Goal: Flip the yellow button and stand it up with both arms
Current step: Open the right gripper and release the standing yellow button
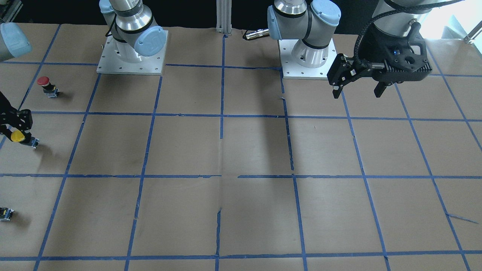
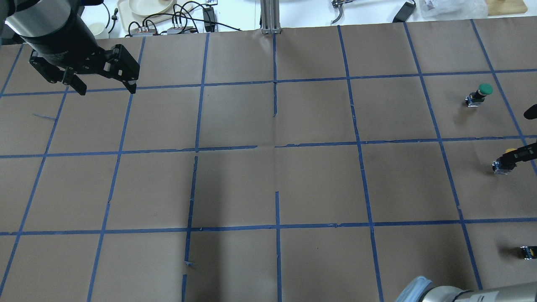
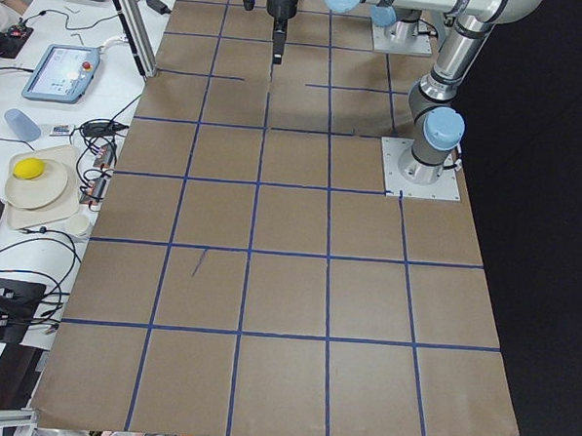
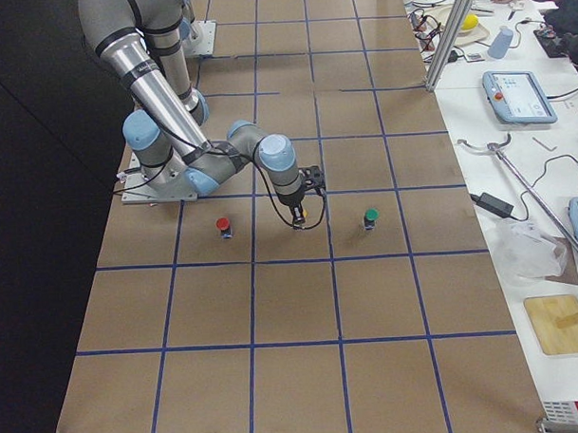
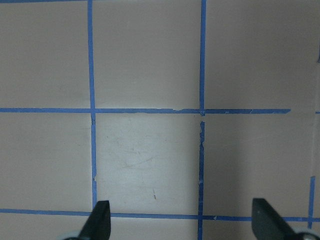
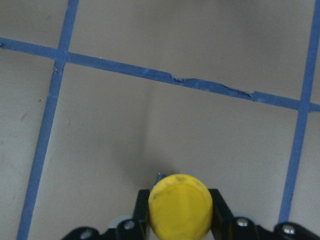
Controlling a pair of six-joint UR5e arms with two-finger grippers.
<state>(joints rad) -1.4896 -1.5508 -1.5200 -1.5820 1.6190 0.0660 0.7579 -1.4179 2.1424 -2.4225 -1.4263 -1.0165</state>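
The yellow button is at the table's end on my right, between the red and green buttons. My right gripper is shut on it just below its cap, and its grey switch body sticks out low over the paper. In the right wrist view the yellow cap faces the camera between the fingers. It also shows in the overhead view and the exterior right view. My left gripper is open and empty, high over the far left of the table.
A red-capped button stands towards the robot's side of the yellow one. A green-capped button stands on its other side. Blue tape lines grid the brown paper.
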